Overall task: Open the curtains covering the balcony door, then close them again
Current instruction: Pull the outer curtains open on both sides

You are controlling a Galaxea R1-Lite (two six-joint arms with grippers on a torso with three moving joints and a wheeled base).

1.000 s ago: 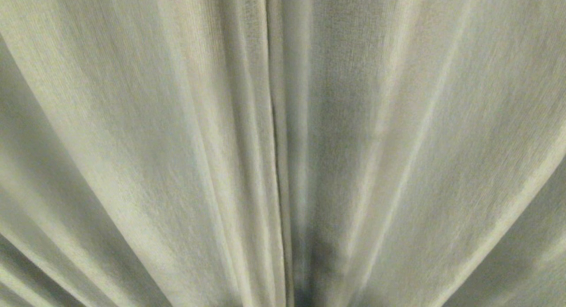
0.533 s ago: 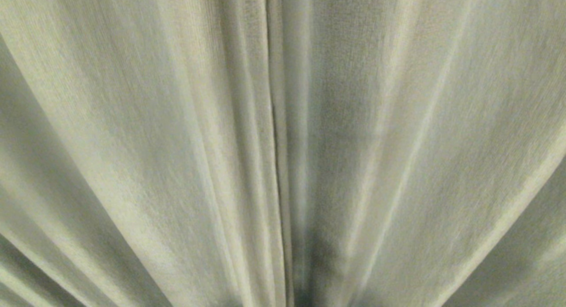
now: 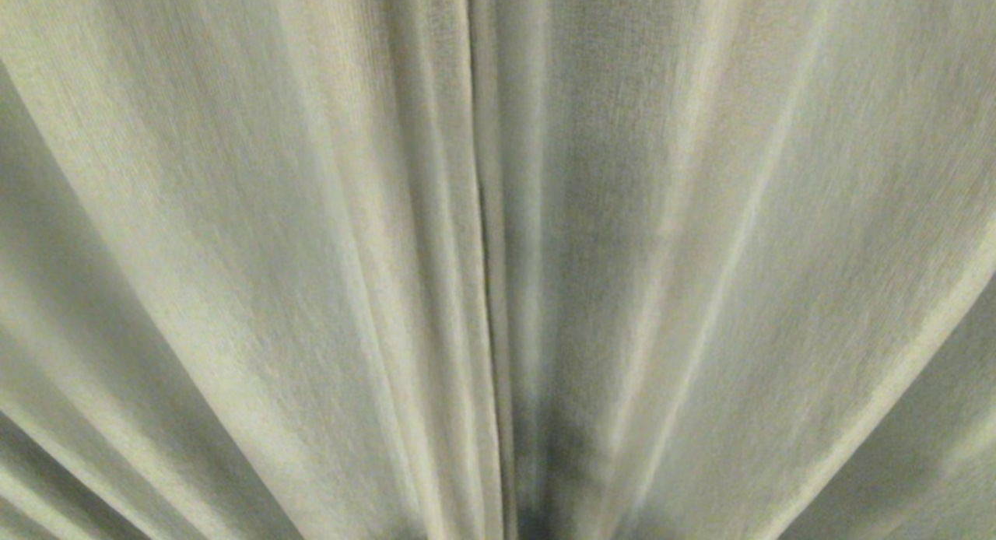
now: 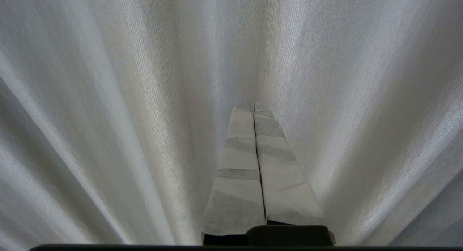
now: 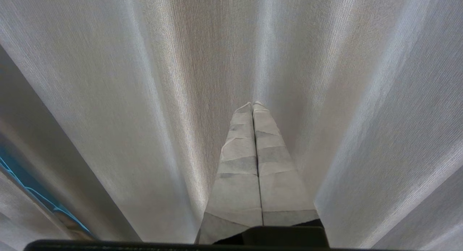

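- Head view: the curtains (image 3: 311, 236) fill the whole field; pale cream woven fabric in long folds fanning out from bottom centre.
- One dark vertical seam (image 3: 489, 291) runs top to bottom near the middle, where two panel edges meet; count: two panels, drawn together.
- No writing, brand or label readable on the fabric in any view.
- Neither arm appears in the head view.
- Left gripper (image 4: 254, 105): two fingers wrapped in pale tape, pressed flat together along their length, nothing between them. Tips point at the curtain folds; contact with the cloth cannot be judged.
- Right gripper (image 5: 253, 105): same taped pair, fully closed on itself, holding nothing, tips toward the fabric.
- Right wrist view, at one edge: a thin blue strip (image 5: 21, 186) shows past the curtain's side; what it is cannot be told.
- Balcony door: hidden behind the fabric in all three views.
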